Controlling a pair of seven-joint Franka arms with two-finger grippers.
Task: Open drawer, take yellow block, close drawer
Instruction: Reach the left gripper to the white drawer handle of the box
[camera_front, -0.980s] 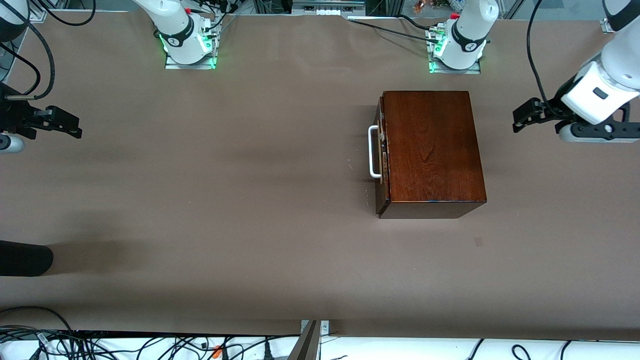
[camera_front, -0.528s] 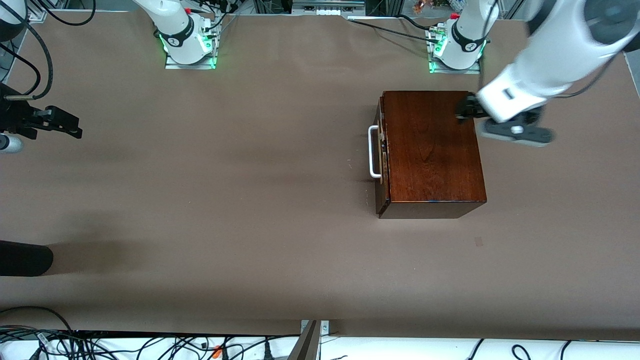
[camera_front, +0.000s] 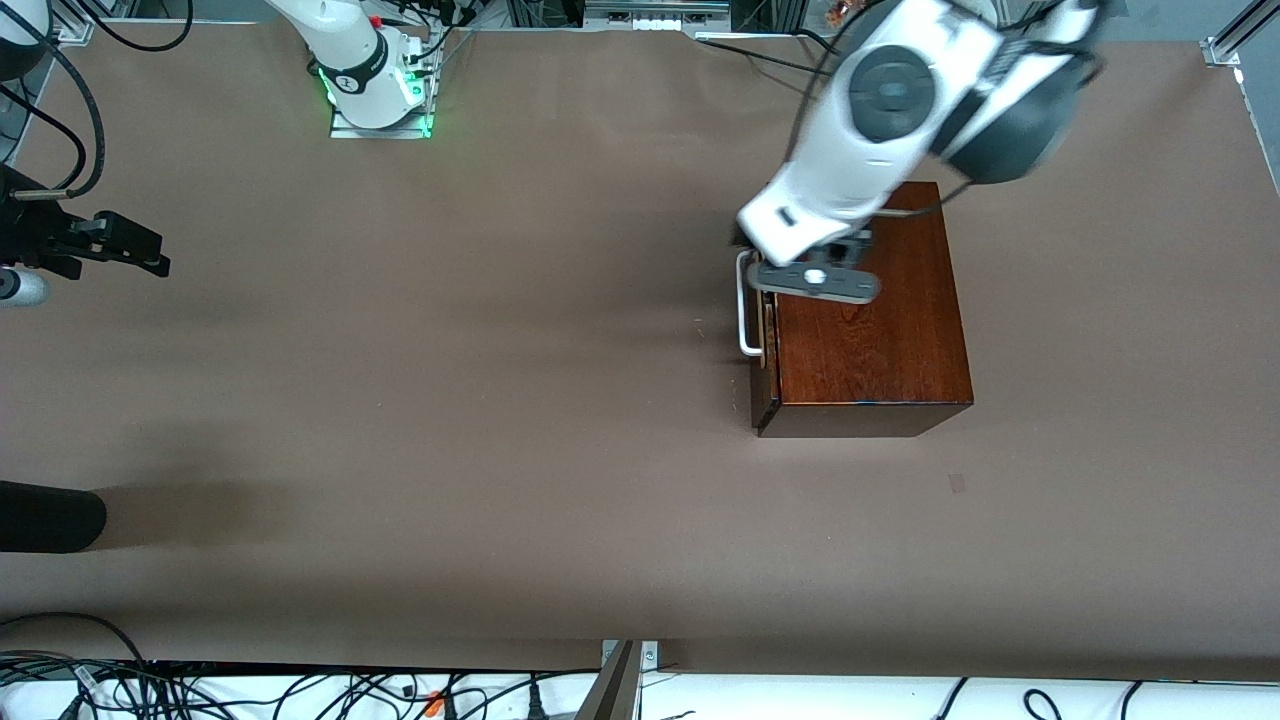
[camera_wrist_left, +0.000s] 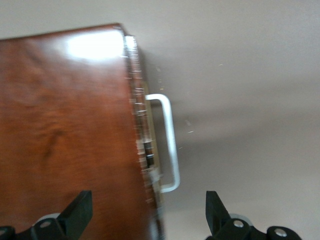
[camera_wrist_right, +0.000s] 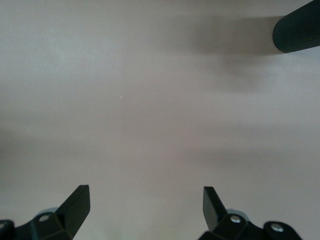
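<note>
The drawer (camera_front: 765, 305) sits closed in the dark-brown wooden box (camera_front: 870, 340) on the desk (camera_front: 450, 400), toward the left arm's end, its white handle (camera_front: 745, 305) facing the right arm's end. The left gripper (camera_wrist_left: 146, 212) hangs over the box's handle edge, fingers (camera_wrist_left: 80, 210) spread apart with nothing between them. The right gripper (camera_wrist_right: 146, 205) waits over bare desk at the right arm's end, fingers (camera_wrist_right: 77, 202) wide apart and empty. The yellow block is not visible.

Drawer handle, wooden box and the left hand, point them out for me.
drawer handle (camera_wrist_left: 171, 145): left wrist view, middle of the white bar.
wooden box (camera_front: 880, 350): front view, bare part of its top.
left hand (camera_wrist_left: 145, 212): left wrist view, between its open fingertips.
</note>
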